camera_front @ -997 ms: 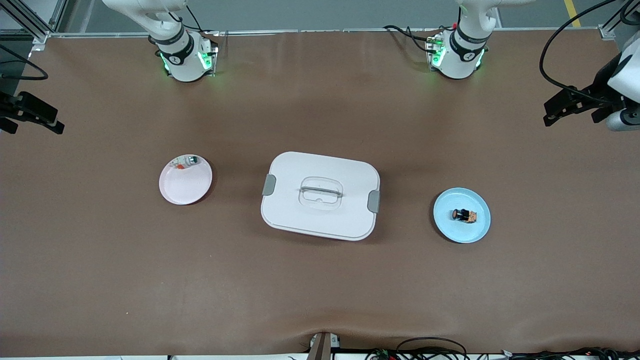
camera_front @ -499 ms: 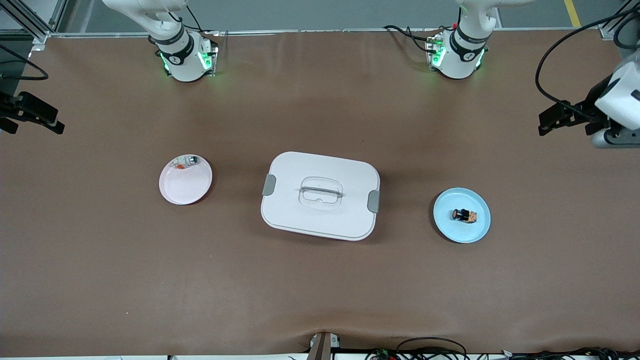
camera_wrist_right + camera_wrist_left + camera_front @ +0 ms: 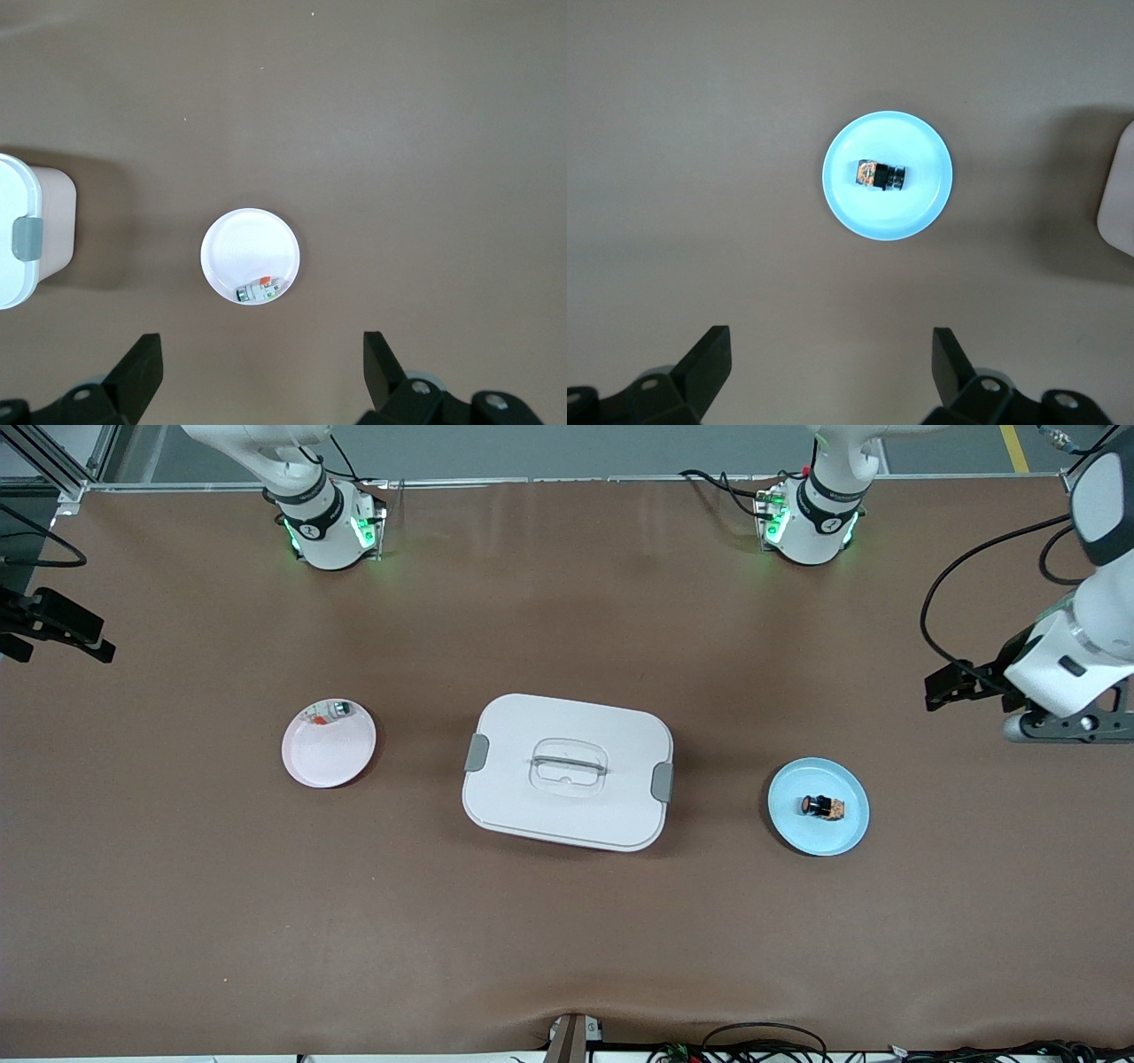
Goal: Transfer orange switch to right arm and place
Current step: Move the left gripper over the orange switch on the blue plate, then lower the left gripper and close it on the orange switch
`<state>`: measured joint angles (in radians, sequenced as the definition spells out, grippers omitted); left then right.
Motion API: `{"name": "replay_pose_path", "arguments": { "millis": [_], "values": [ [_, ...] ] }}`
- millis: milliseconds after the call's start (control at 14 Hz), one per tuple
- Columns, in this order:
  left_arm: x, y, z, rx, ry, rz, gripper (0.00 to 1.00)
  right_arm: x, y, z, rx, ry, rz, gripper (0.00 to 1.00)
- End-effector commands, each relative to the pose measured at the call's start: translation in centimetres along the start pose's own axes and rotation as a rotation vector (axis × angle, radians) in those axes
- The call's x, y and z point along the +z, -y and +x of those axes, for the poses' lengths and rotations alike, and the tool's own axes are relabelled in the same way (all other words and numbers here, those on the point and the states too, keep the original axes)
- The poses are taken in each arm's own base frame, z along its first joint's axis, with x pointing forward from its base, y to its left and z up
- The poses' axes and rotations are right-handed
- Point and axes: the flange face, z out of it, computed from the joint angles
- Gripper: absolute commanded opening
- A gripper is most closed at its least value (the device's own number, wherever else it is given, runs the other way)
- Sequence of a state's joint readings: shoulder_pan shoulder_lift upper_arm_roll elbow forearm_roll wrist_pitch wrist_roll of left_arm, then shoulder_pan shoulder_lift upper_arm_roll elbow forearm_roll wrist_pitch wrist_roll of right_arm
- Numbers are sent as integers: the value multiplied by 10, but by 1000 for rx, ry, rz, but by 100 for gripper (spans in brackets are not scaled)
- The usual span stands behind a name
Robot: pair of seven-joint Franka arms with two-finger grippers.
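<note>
Your left gripper (image 3: 826, 372) has its two fingers spread wide apart, and it holds nothing. It hangs up in the air over the bare brown table (image 3: 567, 948) at the left arm's end, and touches nothing. Your right gripper (image 3: 257, 372) is also spread wide and empty. It waits up high at the right arm's end of the table.

Since a second ago, your left gripper has come in from the table's edge and now sits closer to the blue plate (image 3: 793, 828). Your right gripper has not moved. The plates and the box have stayed where they were.

The orange switch (image 3: 823, 807) is a tiny black block with orange stripes and a round orange end. It lies on its side in the middle of the blue plate. That plate sits beside the white box with the lid (image 3: 567, 771), toward the left arm's end. A pink plate (image 3: 329, 757) sits toward the right arm's end, with a small silver and green piece (image 3: 330, 711) on its rim.
</note>
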<state>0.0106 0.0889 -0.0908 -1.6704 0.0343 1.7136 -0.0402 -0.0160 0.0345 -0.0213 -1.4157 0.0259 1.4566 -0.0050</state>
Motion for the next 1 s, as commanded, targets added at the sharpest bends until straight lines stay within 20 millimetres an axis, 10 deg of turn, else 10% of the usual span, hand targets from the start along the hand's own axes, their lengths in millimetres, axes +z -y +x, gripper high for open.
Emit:
{"name": "replay_pose_path", "arguments": {
  "millis": [0, 926],
  "values": [
    [36, -15, -2, 39, -35, -16, 100, -2, 1, -8, 12, -6, 4, 100],
    [188, -36, 27, 59, -41, -32, 100, -2, 4, -8, 8, -6, 42, 100]
  ]
}}
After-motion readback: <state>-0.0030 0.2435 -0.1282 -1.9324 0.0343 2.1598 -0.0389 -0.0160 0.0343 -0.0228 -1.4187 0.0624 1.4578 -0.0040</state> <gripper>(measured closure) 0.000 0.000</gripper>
